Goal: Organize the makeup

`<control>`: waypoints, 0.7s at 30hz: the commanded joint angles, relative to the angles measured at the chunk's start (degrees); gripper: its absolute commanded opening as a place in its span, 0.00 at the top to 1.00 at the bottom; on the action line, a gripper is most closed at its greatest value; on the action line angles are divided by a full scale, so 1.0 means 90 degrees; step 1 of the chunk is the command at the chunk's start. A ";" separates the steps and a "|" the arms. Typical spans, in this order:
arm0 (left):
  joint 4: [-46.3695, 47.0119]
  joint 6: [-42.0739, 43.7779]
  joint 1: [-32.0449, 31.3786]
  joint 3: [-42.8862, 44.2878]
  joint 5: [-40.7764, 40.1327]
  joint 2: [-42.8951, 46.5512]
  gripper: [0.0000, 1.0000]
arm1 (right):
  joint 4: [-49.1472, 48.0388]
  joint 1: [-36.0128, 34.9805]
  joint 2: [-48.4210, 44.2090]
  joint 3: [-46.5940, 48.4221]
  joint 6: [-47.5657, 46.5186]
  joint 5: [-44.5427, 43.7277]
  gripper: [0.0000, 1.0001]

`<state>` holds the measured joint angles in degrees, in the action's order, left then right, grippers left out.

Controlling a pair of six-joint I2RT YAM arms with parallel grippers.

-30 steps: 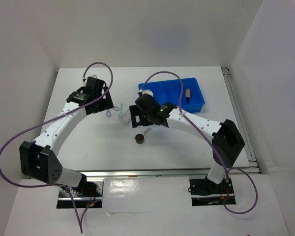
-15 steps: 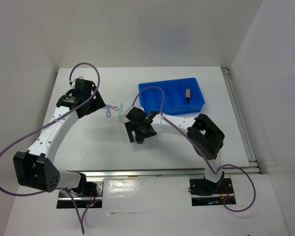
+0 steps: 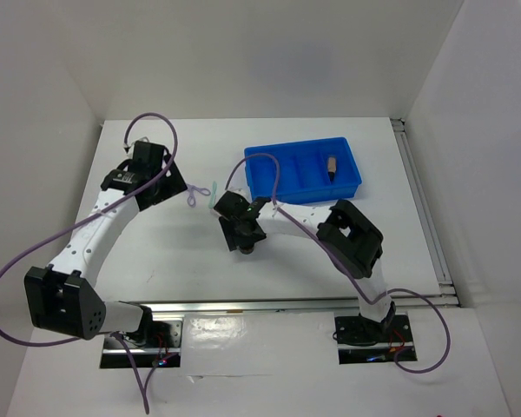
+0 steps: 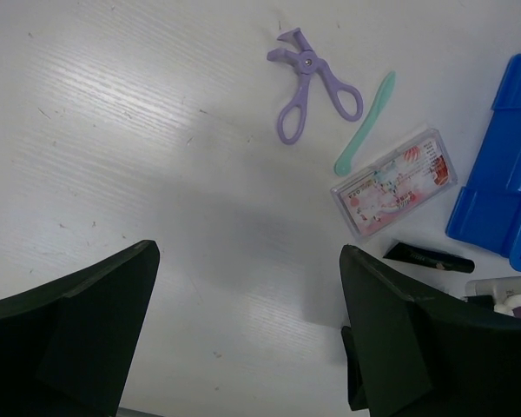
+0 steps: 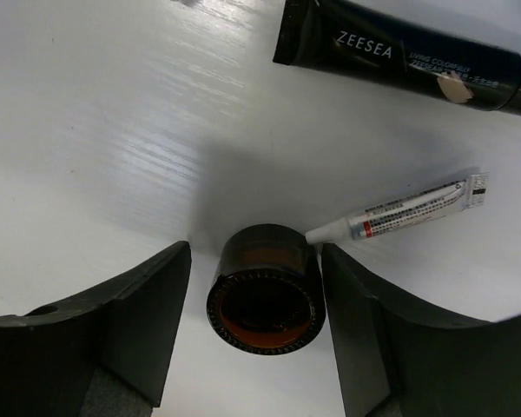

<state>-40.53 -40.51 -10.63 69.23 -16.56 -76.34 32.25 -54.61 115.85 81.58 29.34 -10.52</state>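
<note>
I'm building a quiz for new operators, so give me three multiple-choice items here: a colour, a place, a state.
1. The scissor-handled curler is: A red; B purple; C black.
2. The tan bottle lies: A in the blue bin; B beside the curler; C atop the curler.
3. The right gripper is: A shut on the bottle; B open over the bin; C open, straddling the dark compact.
1 B, purple handles in the left wrist view. 2 A, the top view shows it inside the bin. 3 C, a finger stands each side of the compact.
</note>
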 commanded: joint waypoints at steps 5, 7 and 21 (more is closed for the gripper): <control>0.0207 0.0146 0.0068 -0.0095 0.0121 0.0161 0.01 | 0.0010 -0.0026 -0.0001 0.0252 -0.0038 -0.0383 0.49; 0.0207 0.0146 0.0068 -0.0095 0.0121 0.0161 0.01 | 0.0117 -0.0026 -0.0108 0.0310 0.0021 -0.0383 0.55; 0.0265 0.0146 0.0068 -0.0036 0.0364 0.0044 0.02 | 0.0567 0.1300 -0.2393 0.0017 -0.0292 -0.0491 0.58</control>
<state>-39.40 -40.29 -10.31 68.58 -14.87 -76.29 37.30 -48.95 97.86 81.76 28.21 -12.75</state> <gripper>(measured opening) 0.983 0.567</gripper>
